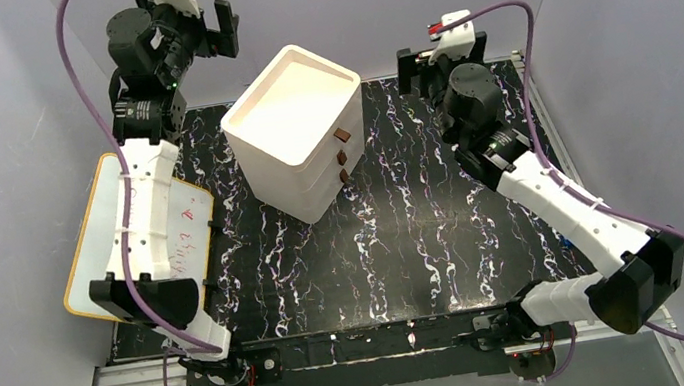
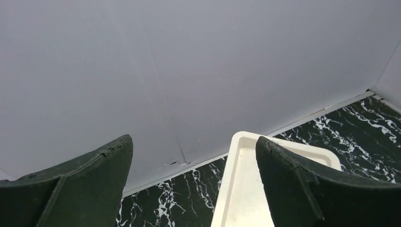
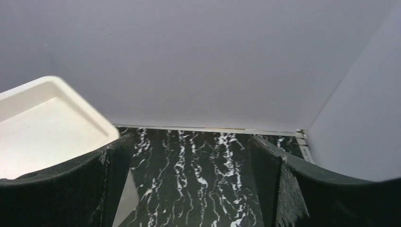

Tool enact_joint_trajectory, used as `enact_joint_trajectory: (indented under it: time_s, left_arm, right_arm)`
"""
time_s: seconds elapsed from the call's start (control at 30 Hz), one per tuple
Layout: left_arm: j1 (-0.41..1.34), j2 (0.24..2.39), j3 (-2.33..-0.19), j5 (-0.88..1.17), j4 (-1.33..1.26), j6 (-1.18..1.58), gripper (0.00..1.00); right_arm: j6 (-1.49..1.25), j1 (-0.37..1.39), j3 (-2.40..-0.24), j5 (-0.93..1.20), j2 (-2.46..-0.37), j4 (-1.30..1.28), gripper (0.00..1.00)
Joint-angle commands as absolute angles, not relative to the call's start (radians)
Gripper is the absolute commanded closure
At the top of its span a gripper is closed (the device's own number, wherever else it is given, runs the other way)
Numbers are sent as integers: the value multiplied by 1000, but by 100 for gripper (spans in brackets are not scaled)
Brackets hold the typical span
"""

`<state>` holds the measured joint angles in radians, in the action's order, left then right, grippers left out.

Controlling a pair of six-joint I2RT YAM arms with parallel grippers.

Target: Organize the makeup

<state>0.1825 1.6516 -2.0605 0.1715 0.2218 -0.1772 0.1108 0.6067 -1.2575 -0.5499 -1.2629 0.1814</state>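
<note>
No makeup item shows in any view: the compact, powder disc, sponge, sticks and pad are out of sight. My left gripper (image 1: 212,31) is open and empty, raised at the back left, above and behind the white three-drawer box (image 1: 291,109). In the left wrist view the left gripper (image 2: 194,142) has its jaws wide apart over the box's top tray (image 2: 246,189). My right gripper (image 1: 420,69) is open and empty at the back, right of the box. In the right wrist view the right gripper (image 3: 190,142) frames bare mat, with the box's top (image 3: 42,123) at left.
The box stands at the mat's back middle, all three drawers shut, brown handles (image 1: 343,155) facing right. A white board with red writing (image 1: 191,224) lies at the left edge under the left arm. The black marbled mat (image 1: 404,235) covers the table. Grey walls enclose it.
</note>
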Motion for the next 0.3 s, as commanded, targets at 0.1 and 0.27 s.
enact_joint_trajectory:
  time_s: [0.1, 0.27]
  left_arm:
    - [179, 1562, -1941, 148, 123, -89, 2]
    - [179, 1552, -1933, 157, 129, -81, 2]
  right_arm:
    - [216, 612, -1309, -786, -1283, 314, 1]
    - [188, 611, -1318, -789, -1284, 301, 2]
